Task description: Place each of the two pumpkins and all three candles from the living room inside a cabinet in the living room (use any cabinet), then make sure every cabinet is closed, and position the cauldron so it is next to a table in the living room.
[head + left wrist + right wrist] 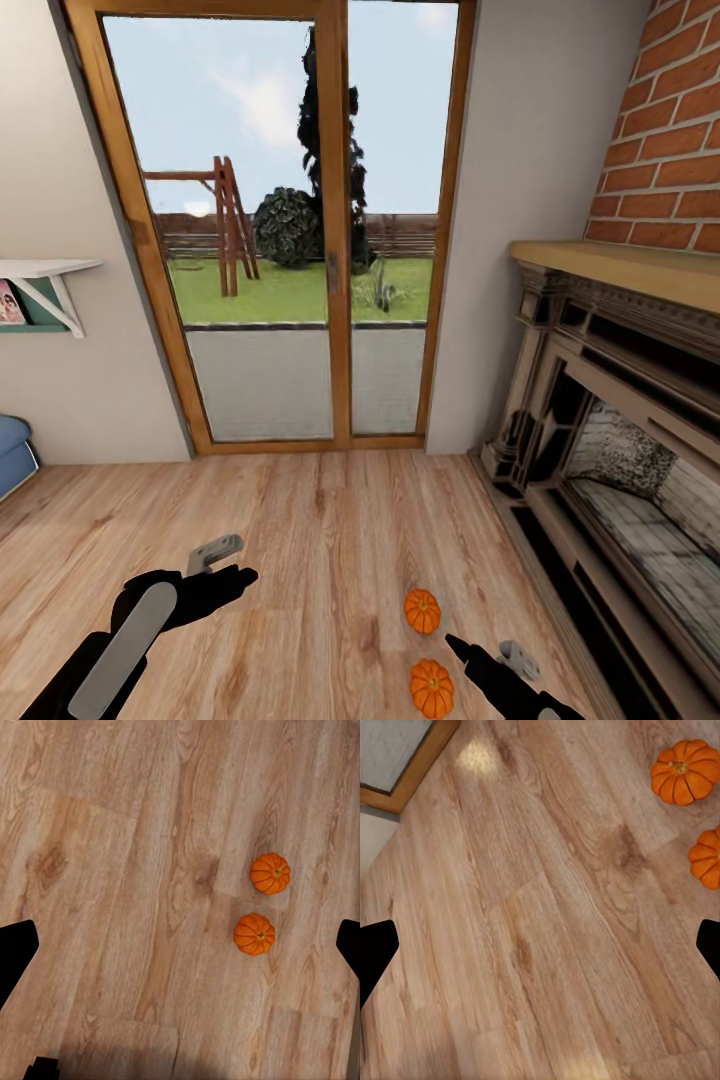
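Two small orange pumpkins lie side by side on the wooden floor: one (422,610) a little farther from me, the other (432,688) nearer. My right gripper (485,648) hovers open just to the right of them, with nothing between its fingers. My left gripper (240,560) is open and empty over bare floor, well to their left. The left wrist view looks down on both pumpkins (270,873) (254,934) with the fingertips (15,952) spread wide. Both pumpkins (685,771) (706,857) sit at the edge of the right wrist view. The candles, cabinet, cauldron and table are out of view.
A wood-framed glass patio door (335,250) stands ahead, with a garden beyond. A dark fireplace (610,420) under a brick chimney (670,130) runs along the right. A white wall shelf (45,275) and a blue cushion edge (12,450) are at the left.
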{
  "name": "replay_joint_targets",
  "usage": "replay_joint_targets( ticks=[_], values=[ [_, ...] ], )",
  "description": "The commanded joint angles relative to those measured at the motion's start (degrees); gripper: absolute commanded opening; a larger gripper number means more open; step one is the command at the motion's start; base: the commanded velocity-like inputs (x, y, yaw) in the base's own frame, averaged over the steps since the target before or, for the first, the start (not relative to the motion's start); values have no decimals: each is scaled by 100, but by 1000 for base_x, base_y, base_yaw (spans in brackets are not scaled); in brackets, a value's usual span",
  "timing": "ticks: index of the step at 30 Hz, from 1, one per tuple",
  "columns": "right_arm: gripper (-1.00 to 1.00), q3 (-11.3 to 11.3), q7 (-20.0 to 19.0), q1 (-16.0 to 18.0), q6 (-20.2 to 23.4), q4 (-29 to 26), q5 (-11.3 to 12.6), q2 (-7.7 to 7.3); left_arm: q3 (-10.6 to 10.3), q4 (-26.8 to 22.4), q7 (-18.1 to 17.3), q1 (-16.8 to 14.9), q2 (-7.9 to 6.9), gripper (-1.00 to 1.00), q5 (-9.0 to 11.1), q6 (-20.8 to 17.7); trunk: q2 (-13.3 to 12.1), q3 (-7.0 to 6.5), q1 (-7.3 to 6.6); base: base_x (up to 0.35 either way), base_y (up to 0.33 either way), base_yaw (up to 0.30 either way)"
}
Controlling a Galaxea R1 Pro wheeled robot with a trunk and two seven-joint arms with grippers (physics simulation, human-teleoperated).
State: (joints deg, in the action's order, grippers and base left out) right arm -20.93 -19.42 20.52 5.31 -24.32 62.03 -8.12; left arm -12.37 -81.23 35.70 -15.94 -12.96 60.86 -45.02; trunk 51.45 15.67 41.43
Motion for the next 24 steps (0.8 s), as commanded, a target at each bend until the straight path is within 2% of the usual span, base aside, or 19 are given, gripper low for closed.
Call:
replay_joint_targets(
  ticks=[1, 11, 15, 18, 22, 24],
  values=[
    [100, -25, -9, 4, 16, -3, 56, -6, -11, -7, 60, -5, -5, 100, 58, 2, 6, 8, 1, 4, 0, 0],
    [100, -25, 0, 4, 28, -3, 63, -6, -2, -45, 51, -5, -12, 100, 58, 2, 6, 8, 1, 0, 0, 0],
    [100, -25, -6, 4, 24, -3, 64, -6, -2, -63, 51, -5, -13, 100, 63, -10, 166, 80, 89, 0, 0, 0],
    [100, -22, -13, 4, 23, -3, 64, -6, 20, -67, 48, -5, -12, 100, 71, -206, 287, 133, 155, 0, 0, 0],
    [100, -17, -24, 4, 18, -3, 64, -6, 266, -68, -113, -5, -6, 100, 230, -531, 447, 205, 242, 0, 0, 0],
    [100, -17, -25, 4, 15, -3, 64, -6, 376, -65, -363, -5, -14, 100, 298, -677, 527, 241, 286, 0, 0, 0]
  ],
)
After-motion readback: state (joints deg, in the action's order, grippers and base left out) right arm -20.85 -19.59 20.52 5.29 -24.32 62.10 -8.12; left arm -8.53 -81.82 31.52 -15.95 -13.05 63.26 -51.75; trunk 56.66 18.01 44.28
